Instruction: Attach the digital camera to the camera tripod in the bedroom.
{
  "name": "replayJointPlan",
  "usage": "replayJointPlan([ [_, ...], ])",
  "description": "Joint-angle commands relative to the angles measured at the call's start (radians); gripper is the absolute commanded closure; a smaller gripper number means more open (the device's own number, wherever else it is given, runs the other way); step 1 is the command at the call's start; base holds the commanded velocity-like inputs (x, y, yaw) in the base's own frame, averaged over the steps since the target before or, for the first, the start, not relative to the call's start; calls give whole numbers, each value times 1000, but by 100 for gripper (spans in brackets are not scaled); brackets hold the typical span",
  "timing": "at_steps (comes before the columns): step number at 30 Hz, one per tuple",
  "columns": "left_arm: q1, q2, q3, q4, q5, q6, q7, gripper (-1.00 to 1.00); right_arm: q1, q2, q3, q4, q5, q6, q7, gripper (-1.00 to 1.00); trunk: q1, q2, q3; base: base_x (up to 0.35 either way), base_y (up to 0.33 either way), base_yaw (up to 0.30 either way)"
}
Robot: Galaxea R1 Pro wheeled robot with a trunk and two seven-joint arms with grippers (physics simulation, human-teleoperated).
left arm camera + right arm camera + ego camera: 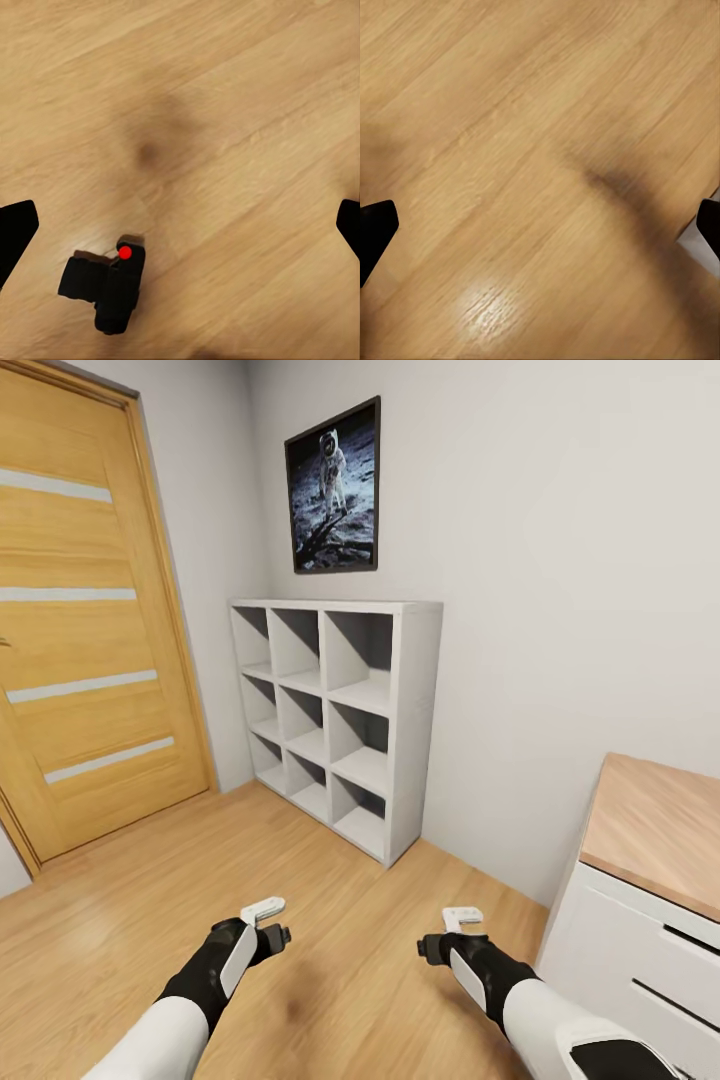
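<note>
Wood plank floor (330, 880) runs across the room; oak-coloured door (85, 610) at the left, white cube shelf (345, 715) against the pale wall beneath a framed astronaut picture (333, 485), white drawer cabinet (650, 900) with a wood top cut off at the right edge. Head view shows the left gripper (266, 920) and right gripper (458, 928) held low over bare floor; both wrist views show the jaws apart, dark tips at either edge, nothing between them. Left wrist view shows the digital camera (105, 283) lying on the floor, red button visible; its lens is hard to make out.
</note>
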Motion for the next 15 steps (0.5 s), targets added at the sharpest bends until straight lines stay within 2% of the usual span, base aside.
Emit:
replayJointPlan([
  [1,0,-1,3,-1,11,0,7,-100,0,0,8,-1,-6,-2,-4,-100,4,-8,-4,0,0,0],
  [15,0,-3,-1,-9,11,-20,10,-100,0,-4,9,5,2,-28,5,-100,57,-106,-48,0,0,0],
])
